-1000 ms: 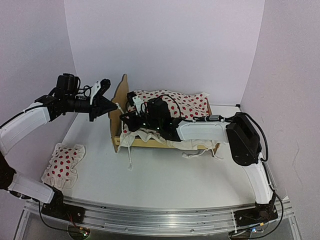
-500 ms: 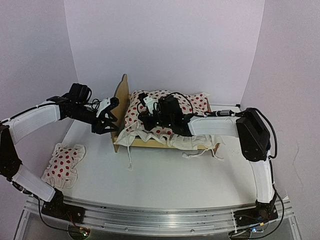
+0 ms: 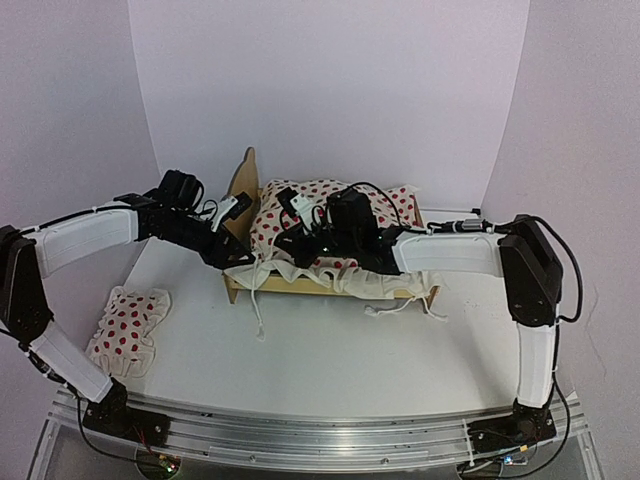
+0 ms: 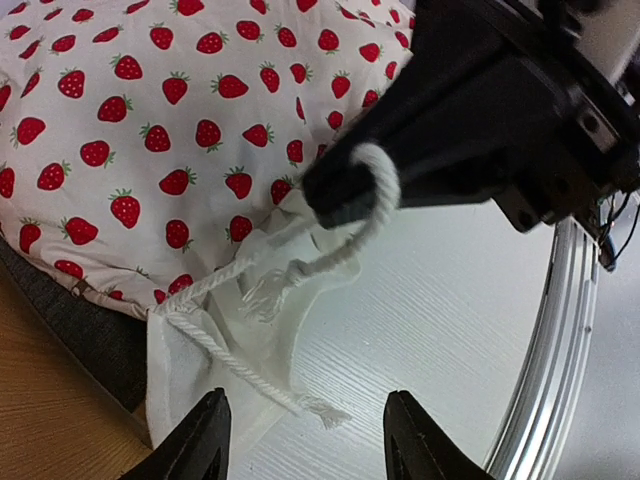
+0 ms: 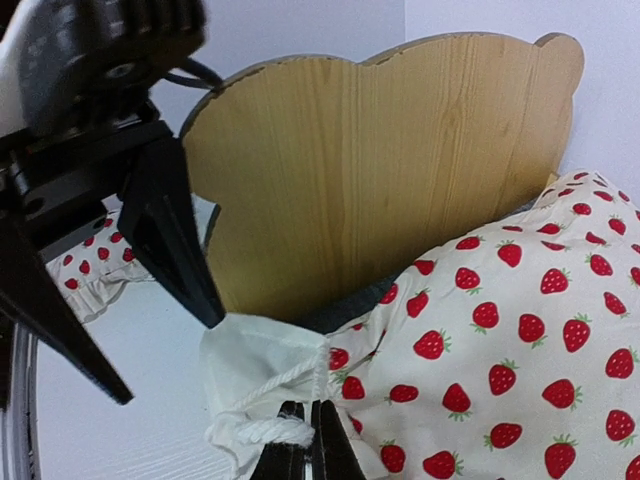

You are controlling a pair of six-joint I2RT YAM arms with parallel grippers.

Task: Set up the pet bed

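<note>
Since a second ago, my left jaws have dropped beside the headboard of the pet bed (image 3: 243, 185), far-centre on the surface (image 3: 330, 350), and spread. Right jaws pinch the cord (image 5: 275, 432) of the strawberry cloth (image 3: 330, 200). Cloth laid but rumpled; pillow (image 3: 128, 325) not yet placed, lying at the left edge.

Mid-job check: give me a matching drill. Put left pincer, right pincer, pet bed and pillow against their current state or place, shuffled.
1. left pincer
2. right pincer
3. pet bed
4. pillow

A. lying on the table, near left
B. shut on the white cord
C. open, holding nothing
D. draped with the strawberry cloth

Pairs: 1-C, 2-B, 3-D, 4-A
</note>
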